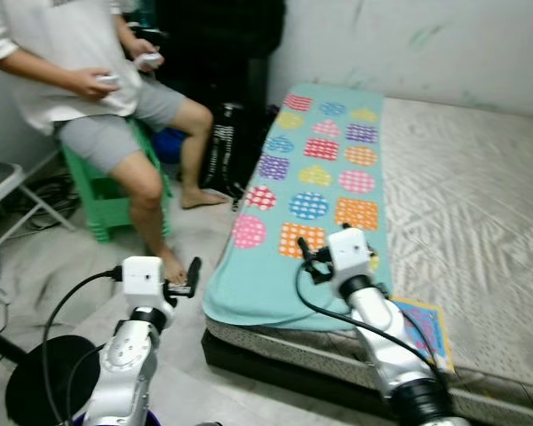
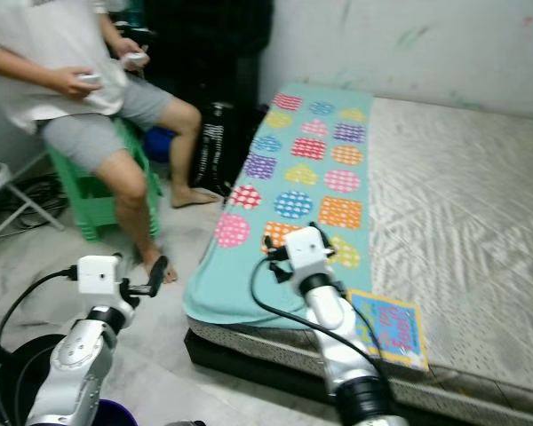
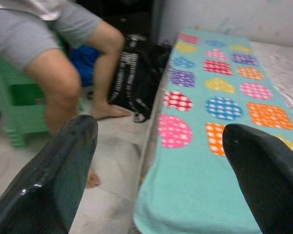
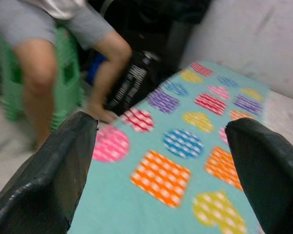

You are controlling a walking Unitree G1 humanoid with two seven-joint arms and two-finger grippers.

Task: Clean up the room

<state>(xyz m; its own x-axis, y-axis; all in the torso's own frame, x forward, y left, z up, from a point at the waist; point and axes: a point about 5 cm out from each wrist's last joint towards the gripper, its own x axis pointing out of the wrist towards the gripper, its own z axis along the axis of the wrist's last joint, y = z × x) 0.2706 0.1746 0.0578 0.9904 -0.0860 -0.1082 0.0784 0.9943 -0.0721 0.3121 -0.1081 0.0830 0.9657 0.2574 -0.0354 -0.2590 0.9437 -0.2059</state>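
Lying along the left side of a bare mattress (image 1: 480, 195), a teal blanket (image 1: 324, 191) printed with coloured dotted shapes is seen, its near end draped over the mattress edge toward the floor (image 1: 195, 235). A small colourful booklet (image 2: 389, 328) is laid flat on the mattress just beside the blanket's near right corner. The right claw (image 4: 161, 161) is held above the near part of the blanket, its two black fingers (image 4: 58, 165) spread wide apart with nothing between them; pink, orange and blue patches are framed in the gap. The blanket is not touched by it. The left claw (image 3: 161, 161) is raised over the floor just off the bed's left edge, likewise opened wide and empty, with the blanket's hanging corner seen between its fingers (image 3: 53, 175).

To the robot's left, a person (image 1: 89, 89) in a white shirt and grey shorts is seated on a green plastic stool (image 1: 102, 200), barefoot, with a small white controller (image 1: 147, 60) held in each hand. A dark striped bag (image 1: 226, 151) is stood on the floor between the person's leg and the bed, against dark furniture. A round black base (image 1: 49, 377) is seen on the floor near the left arm.
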